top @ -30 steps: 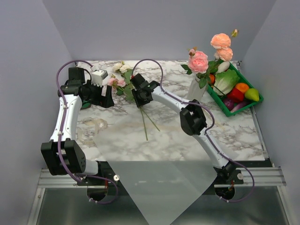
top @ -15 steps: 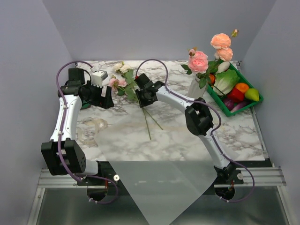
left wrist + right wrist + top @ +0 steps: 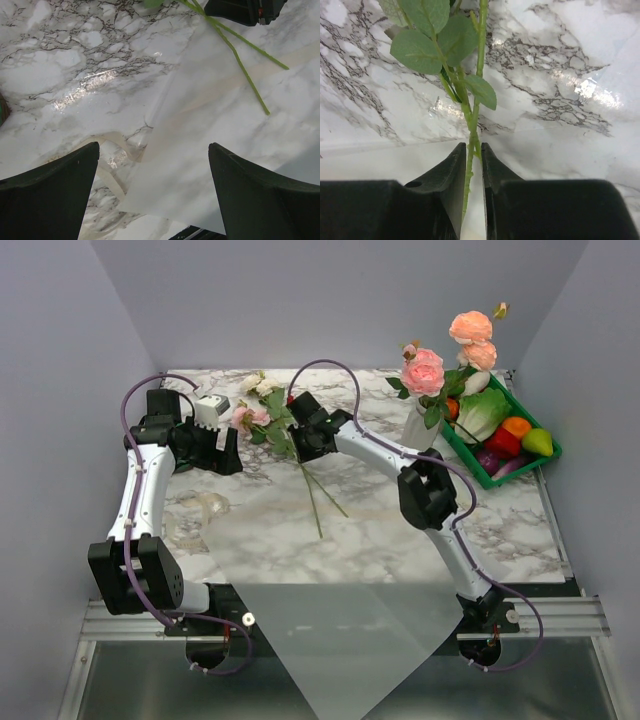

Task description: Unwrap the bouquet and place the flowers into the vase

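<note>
- Marble table (image 3: 500,530): I see loose flowers (image 3: 262,408) lying at the rear, left of the vase (image 3: 420,430), which holds pink and peach roses.
- My right gripper (image 3: 474,157) is part open over a green stem (image 3: 471,125).
- My left gripper (image 3: 152,147) gapes wide, holding nothing.

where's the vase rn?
Top view: the vase stands upright at the back right of the table, just left of the green tray, with pink and peach roses in it.

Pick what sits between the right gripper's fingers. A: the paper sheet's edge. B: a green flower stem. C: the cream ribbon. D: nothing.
B: in the right wrist view the right gripper has a thin green stem between its part-open fingers, with leaves just beyond the tips.
</note>
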Tool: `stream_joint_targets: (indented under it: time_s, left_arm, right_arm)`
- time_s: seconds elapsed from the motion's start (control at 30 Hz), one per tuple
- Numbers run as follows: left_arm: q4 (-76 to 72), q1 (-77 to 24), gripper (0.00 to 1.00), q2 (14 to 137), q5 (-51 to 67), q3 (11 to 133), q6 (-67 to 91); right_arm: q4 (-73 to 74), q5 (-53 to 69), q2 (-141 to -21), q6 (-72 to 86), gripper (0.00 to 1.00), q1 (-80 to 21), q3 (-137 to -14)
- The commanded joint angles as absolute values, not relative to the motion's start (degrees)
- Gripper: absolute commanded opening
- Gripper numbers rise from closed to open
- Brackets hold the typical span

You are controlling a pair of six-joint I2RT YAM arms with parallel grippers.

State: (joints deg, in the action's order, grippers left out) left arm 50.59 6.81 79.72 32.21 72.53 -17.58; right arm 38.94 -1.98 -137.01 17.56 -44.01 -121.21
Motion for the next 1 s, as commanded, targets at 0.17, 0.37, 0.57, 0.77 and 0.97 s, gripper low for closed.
stream_joint_targets:
  time_s: [0.17,0.37,0.57,0.77,0.97]
  left_arm:
    - [50.1,7.65,0.99,78.84,34.28,72.25,-18.37]
    - [50.45,7.91,0.99,78.22,34.63,72.33,-18.9]
    - [50.8,7.91,0.99,78.05,35.42,72.95,-18.81]
    - [51.24,7.91,0.99,77.26,35.68,73.21,-18.9]
    - [51.15,7.91,0.99,76.64,35.95,72.43,-19.25]
  right_arm:
    - [43.94,-4.75,-144.04,16.26,0.32,-43.33,-135.96]
    - [45.44,-3.17,-145.2,17.14,0.36,-42.8,-135.01]
    - [46.58,-2.02,-145.37,17.05,0.38,-42.89,-133.42]
    - [49.13,-1.23,-147.04,17.49,0.38,-42.89,-134.82]
    - [48.43,-1.05,-146.52,18.37,0.38,-43.33,-131.58]
